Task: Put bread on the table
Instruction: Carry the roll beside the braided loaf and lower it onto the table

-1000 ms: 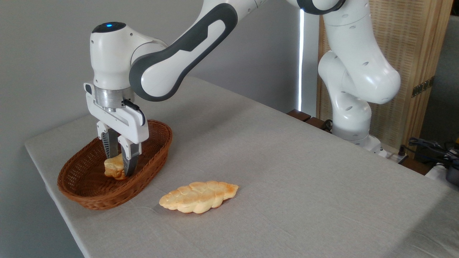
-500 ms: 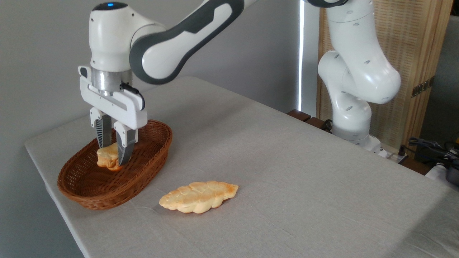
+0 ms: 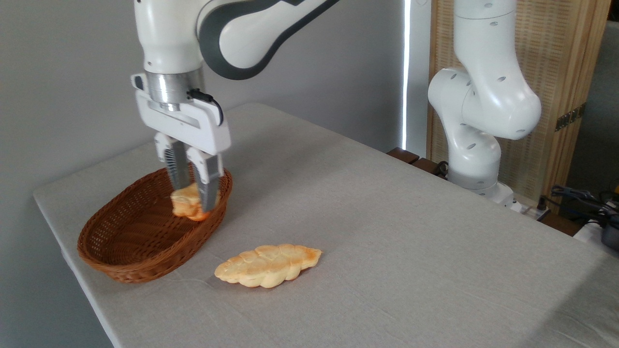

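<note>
The bread (image 3: 186,205), a small golden-brown bun, hangs in the air over the right end of the brown wicker basket (image 3: 121,241). My gripper (image 3: 193,200) points straight down and is shut on the bun, one finger on each side. The bun is clear of the basket floor, about level with the rim. The light grey-beige table (image 3: 387,232) stretches out to the right and front of the basket.
A flat braided loaf (image 3: 268,265) lies on the cloth just right of the basket's front. The robot base (image 3: 476,159) stands at the table's back right edge, with cables (image 3: 580,198) beyond it. The table's left edge runs close beside the basket.
My gripper has lifted the bun out of the basket's middle and carried it up and to the right, towards the basket's right rim. The braided loaf has not moved.
</note>
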Controlling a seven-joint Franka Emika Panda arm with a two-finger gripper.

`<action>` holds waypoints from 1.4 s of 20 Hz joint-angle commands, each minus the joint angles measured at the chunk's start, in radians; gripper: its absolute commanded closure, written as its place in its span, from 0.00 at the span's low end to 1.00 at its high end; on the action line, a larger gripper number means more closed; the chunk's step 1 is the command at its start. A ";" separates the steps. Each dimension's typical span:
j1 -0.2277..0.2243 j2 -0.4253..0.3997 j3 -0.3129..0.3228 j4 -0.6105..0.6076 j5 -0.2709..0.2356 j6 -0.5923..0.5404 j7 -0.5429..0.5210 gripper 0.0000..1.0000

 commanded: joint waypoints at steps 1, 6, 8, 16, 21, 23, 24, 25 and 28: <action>-0.003 -0.080 0.037 -0.092 0.001 -0.061 0.138 0.33; -0.003 -0.106 0.070 -0.178 -0.005 -0.102 0.267 0.30; -0.003 -0.106 0.072 -0.222 -0.005 -0.107 0.288 0.22; -0.003 -0.106 0.072 -0.266 -0.005 -0.099 0.340 0.00; -0.003 -0.120 0.090 -0.243 -0.006 -0.101 0.340 0.00; -0.004 -0.129 0.092 -0.198 -0.025 -0.107 0.331 0.00; -0.003 -0.134 0.093 -0.171 -0.048 -0.109 0.325 0.00; -0.003 -0.141 0.095 -0.151 -0.051 -0.115 0.320 0.00; -0.003 -0.155 0.138 -0.048 -0.054 -0.168 0.304 0.00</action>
